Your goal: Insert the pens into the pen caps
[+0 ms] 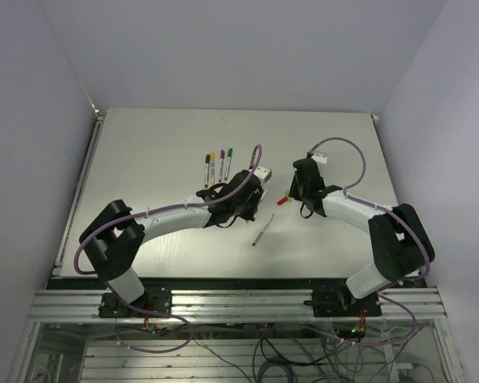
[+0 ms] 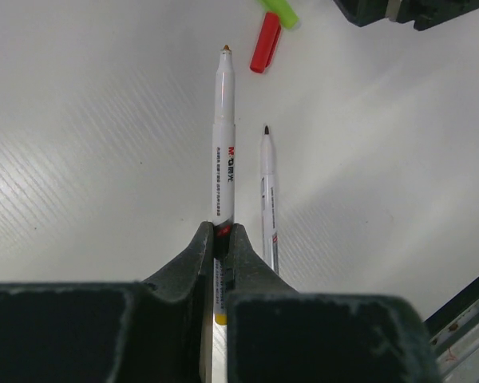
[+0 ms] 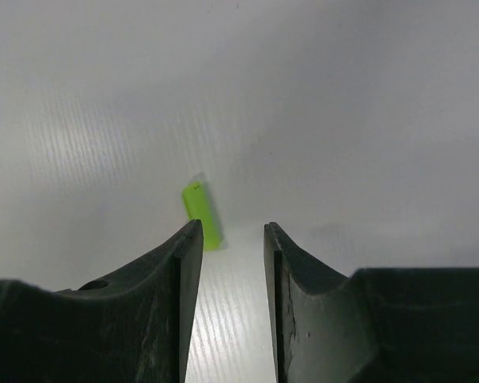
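Left tool point(image 2: 221, 230) is clamped shut on a pen point(image 2: 223, 136), gripping near the back end. The bare nib sticks out front, lifted off the desk point(image 2: 80, 144). That leaves most of the barrel free, which makes sense if the nib has to go into a cap. Can't tell its ink colour from here.

Nib points past the red cap point(image 2: 265, 42), lying flat, just to the right of it. The green cap point(image 3: 201, 214) is just beside that one.

Right tool point(image 3: 232, 227) is parted about a cap's width, holding nothing, low over the desk. The green cap lies flat just ahead of its fingers, slightly left of the gap. Looks like it's lining up to pick the cap and present it; it would need a small shift left first.

A second pen point(image 2: 268, 199), uncapped, lies on the desk just beside the held one. The row of pens point(image 1: 217, 166) sits farther back, out of both arms' way.

Risk as I see it: cap lying flat, thin grab, could skid.
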`<state>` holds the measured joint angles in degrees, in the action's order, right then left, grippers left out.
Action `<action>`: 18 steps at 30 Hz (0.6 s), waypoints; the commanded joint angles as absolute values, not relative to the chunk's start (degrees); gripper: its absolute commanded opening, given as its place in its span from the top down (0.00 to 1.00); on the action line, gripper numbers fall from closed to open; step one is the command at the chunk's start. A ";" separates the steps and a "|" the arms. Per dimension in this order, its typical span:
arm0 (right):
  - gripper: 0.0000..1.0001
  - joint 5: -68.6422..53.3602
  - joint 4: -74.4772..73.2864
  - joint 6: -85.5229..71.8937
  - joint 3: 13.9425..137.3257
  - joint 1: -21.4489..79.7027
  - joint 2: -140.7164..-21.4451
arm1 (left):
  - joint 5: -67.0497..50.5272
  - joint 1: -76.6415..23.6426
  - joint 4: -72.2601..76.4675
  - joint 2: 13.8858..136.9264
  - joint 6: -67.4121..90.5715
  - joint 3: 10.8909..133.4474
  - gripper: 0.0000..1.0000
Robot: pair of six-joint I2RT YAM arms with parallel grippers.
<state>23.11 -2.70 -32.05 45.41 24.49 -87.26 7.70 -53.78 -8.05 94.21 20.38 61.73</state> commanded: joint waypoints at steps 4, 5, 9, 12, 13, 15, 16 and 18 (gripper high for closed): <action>0.60 18.61 -2.57 -27.35 49.21 24.35 -92.77 | 5.11 -52.44 -6.34 91.84 19.95 59.18 0.93; 0.60 18.44 -2.74 -27.04 49.90 24.35 -93.51 | 4.76 -52.19 -6.14 91.63 20.03 58.92 0.93; 0.59 17.72 -3.12 -26.48 52.17 24.35 -96.27 | 3.56 -51.15 -5.47 90.77 20.37 57.96 0.93; 0.60 17.41 -3.00 -26.15 53.32 24.35 -97.78 | 3.10 -50.63 -5.06 90.32 20.39 57.38 0.93; 0.60 17.34 -3.07 -25.99 53.61 24.35 -98.27 | 2.95 -50.54 -5.02 90.27 20.45 57.27 0.93; 0.60 17.38 -3.37 -25.87 54.22 24.35 -99.23 | 2.55 -50.32 -4.85 90.25 20.48 57.15 0.93; 0.60 17.38 -3.49 -25.85 54.45 24.35 -99.73 | 2.43 -50.22 -4.80 90.27 20.48 57.13 0.93; 0.60 17.49 -3.37 -25.78 54.51 24.39 -100.24 | 2.14 -50.11 -4.64 90.37 20.57 57.06 0.93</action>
<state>17.58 -3.16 -26.79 53.30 24.47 -98.80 4.45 -50.59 -6.96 91.83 20.38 57.43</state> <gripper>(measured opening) 0.403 0.127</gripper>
